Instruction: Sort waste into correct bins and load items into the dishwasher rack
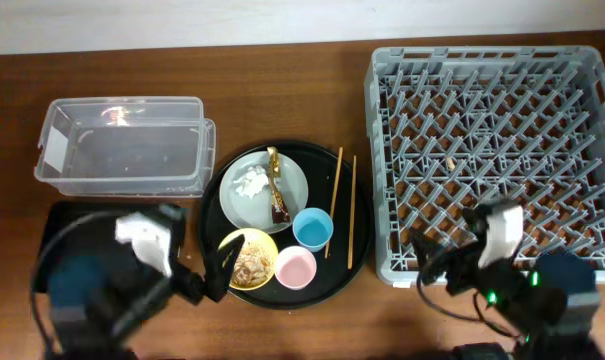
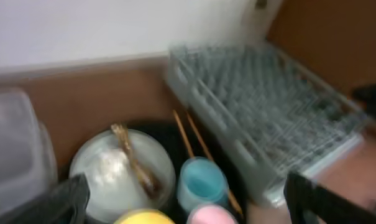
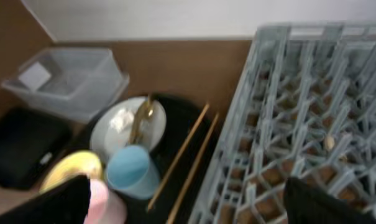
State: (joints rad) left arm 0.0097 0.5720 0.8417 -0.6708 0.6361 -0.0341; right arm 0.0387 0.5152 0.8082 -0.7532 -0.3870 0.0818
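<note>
I take the left arm as the one to use, because its pincer (image 1: 207,276) sits at the near-left edge of the round black tray (image 1: 332,270), just beside the yellow bowl (image 1: 232,246). The right pincer (image 1: 450,268) hangs by the near-left corner of the dishwasher rack (image 1: 380,160), well apart from the waste. Both pincers stand wide open and hold nothing; each wrist view shows its two dark fingers spread toward the edges of the picture. I judge the next thing to take is the brown-and-gold snack wrapper (image 1: 275,190). It lies on the pale grey plate (image 1: 295,182) beyond the bowl, ahead of the left pincer and a little to its right. Its long axis runs away from me toward the far side of the bench (image 1: 282,80), nearly parallel to the two chopsticks (image 1: 334,200) on its right, so I reckon the jaws should close across it from the sides. The crumpled tissue (image 1: 249,185) lies just left of the wrapper; the left wrist view is blurred, so I cannot say whether the two touch. The clear box (image 1: 122,150) stands to the far left of the plate, and the shallow black tray (image 1: 67,220) lies under the left arm.
</note>
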